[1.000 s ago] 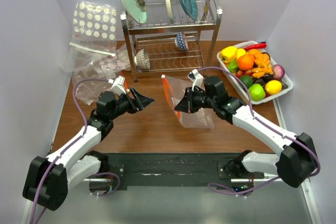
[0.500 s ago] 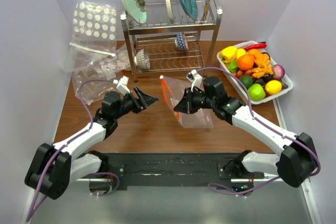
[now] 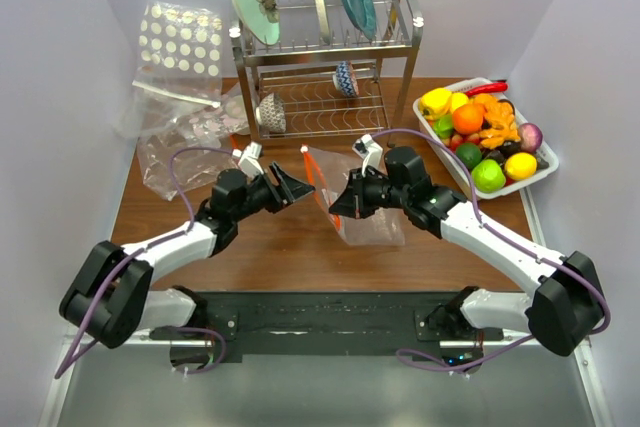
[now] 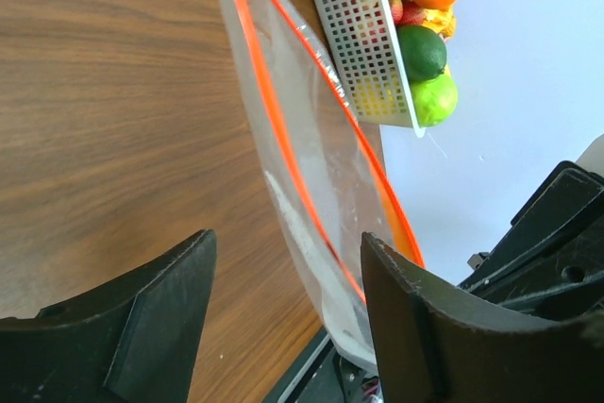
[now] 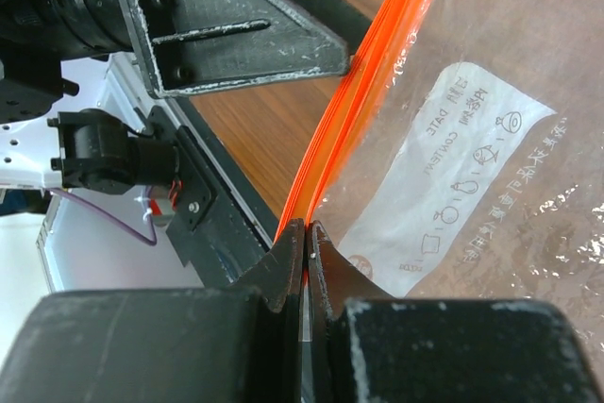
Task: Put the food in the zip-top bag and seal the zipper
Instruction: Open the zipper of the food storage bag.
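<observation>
Orange-red catches the eye from above: the zipper (image 3: pixel 317 185) of the zip-top bag (image 3: pixel 372 209) stands on edge mid-table, between the two arms. The right gripper (image 3: pixel 338 207) pinches its near end. The left gripper (image 3: pixel 296 188) noses in just beside the strip, and I can't see it touching. The food (image 3: pixel 482 132) all sits in the white basket (image 3: pixel 545 169) at the right, well apart from the bag, so nothing is packed yet.

Through the left wrist camera, the two dark fingers (image 4: pixel 151 304) stand apart, with the strip running up between them farther off. I'd say the job here is to catch one lip only, so the mouth can be pulled open. Closing over both lips would just hold it shut.

Through the right wrist camera, the jaws are clamped tight on the strip beside the white label (image 5: pixel 444 172). That grip should hold firm while the left takes its side.
</observation>
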You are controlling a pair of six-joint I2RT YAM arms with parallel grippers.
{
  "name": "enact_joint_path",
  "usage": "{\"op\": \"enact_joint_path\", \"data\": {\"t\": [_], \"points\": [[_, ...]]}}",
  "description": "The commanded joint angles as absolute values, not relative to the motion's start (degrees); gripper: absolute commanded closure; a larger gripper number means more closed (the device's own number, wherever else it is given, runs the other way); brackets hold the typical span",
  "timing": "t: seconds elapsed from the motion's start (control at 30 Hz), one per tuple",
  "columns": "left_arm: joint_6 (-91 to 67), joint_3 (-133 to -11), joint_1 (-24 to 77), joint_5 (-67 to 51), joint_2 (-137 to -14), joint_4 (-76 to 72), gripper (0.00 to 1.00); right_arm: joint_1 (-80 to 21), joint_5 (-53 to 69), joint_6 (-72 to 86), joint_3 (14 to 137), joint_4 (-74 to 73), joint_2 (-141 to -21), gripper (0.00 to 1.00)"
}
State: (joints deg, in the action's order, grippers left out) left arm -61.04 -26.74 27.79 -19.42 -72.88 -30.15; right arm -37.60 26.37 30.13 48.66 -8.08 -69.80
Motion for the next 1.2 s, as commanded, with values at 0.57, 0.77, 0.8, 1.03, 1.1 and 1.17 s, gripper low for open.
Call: {"op": "enact_joint_path", "data": {"t": [0.57, 0.77, 0.8, 1.03, 1.1, 1.17], "points": [[-46.8, -40.3, 31.8, -13.2, -72.2, -22.7, 1.00, -39.2, 20.0, 24.0, 54.4, -15.0, -67.0, 0.51], [-37.8, -48.6, 36.1, -7.3, -69.3, -8.9, 1.00, -39.4, 15.1, 21.6, 62.1, -21.3, -67.7, 0.39], [-37.1, -49.4, 36.7, -6.4, -69.1, -7.5, 1.00, -39.5, 14.4, 21.3, 63.1, -22.0, -67.8, 0.39], [-32.2, -58.6, 42.9, 2.7, -71.4, 5.4, 1.00, -40.5, 6.7, 19.5, 68.7, -25.1, -68.3, 0.44], [-31.6, -59.9, 43.9, 5.1, -71.9, 7.7, 1.00, -41.0, 3.4, 19.2, 70.4, -26.8, -69.9, 0.50], [-30.9, -61.6, 45.3, 7.2, -72.3, 9.4, 1.00, -41.7, -0.9, 19.0, 72.5, -29.2, -71.1, 0.56]]}}
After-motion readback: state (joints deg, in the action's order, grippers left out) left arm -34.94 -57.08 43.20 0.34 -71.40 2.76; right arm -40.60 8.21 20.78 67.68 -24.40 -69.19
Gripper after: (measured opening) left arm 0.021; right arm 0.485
